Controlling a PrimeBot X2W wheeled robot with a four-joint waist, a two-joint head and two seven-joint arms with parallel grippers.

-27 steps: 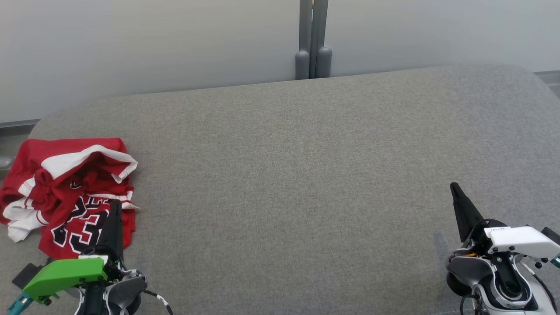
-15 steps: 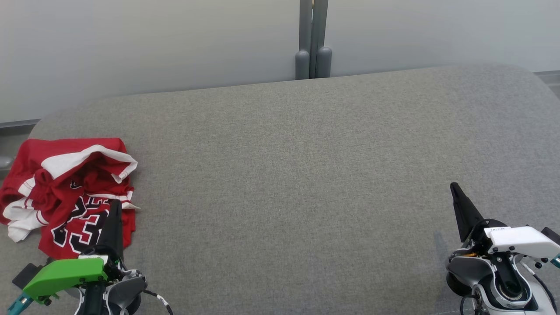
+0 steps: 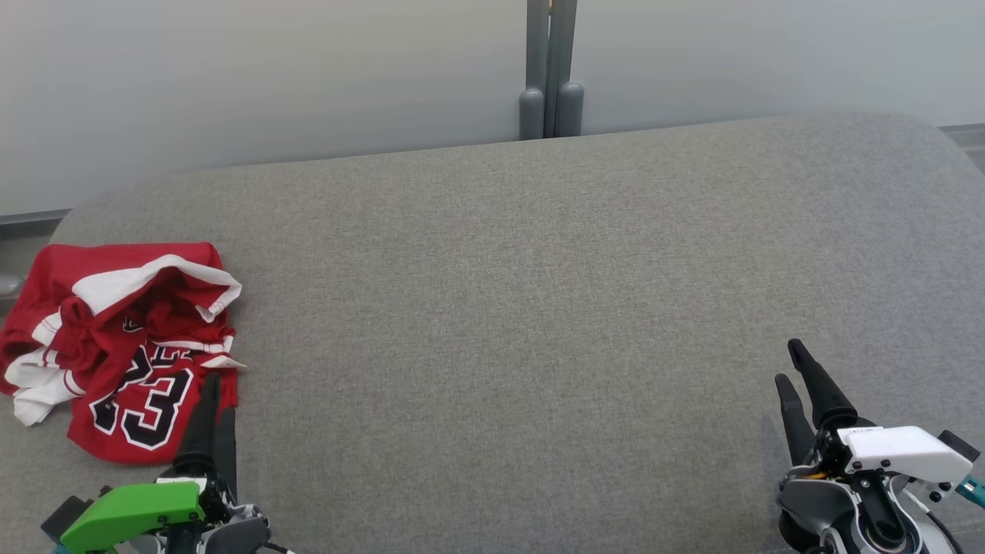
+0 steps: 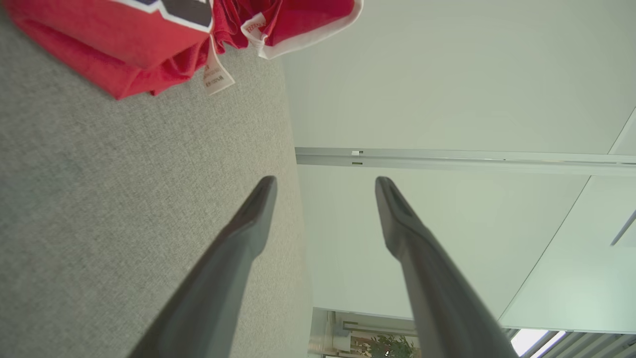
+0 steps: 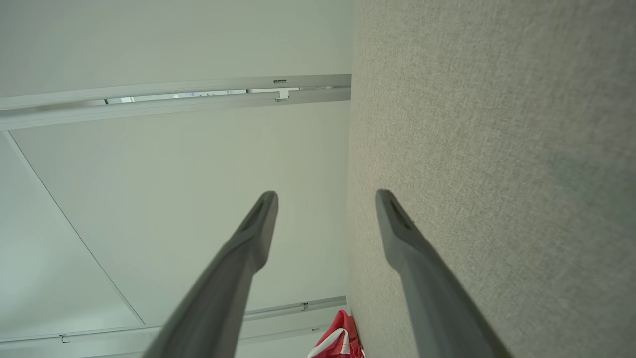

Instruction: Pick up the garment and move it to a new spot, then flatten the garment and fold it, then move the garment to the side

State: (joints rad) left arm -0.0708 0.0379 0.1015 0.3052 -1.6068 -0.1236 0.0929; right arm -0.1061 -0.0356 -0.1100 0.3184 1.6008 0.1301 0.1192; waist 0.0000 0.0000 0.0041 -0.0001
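Note:
The garment (image 3: 123, 338) is a red jersey with white trim and a black "23", lying crumpled at the left end of the grey fabric surface (image 3: 500, 269). My left gripper (image 3: 218, 391) stands just right of the garment's near corner, fingers apart, nothing between them. In the left wrist view the garment (image 4: 124, 44) lies ahead and to the left of the open left gripper (image 4: 324, 180), not touching it. My right gripper (image 3: 786, 362) is at the near right, far from the garment, open and empty. The right wrist view shows its own gripper (image 5: 325, 194) open and the garment (image 5: 340, 343) as a small red patch.
A pale wall runs behind the grey surface, with a grey post (image 3: 550, 69) at its middle. The surface has rounded far corners, and the garment lies close to its left edge. Bare grey fabric stretches between the two grippers.
Both grippers have opened: each showed as one dark point before and now shows two separate fingers. Both have also dropped lower in the head view, uncovering the jersey's number.

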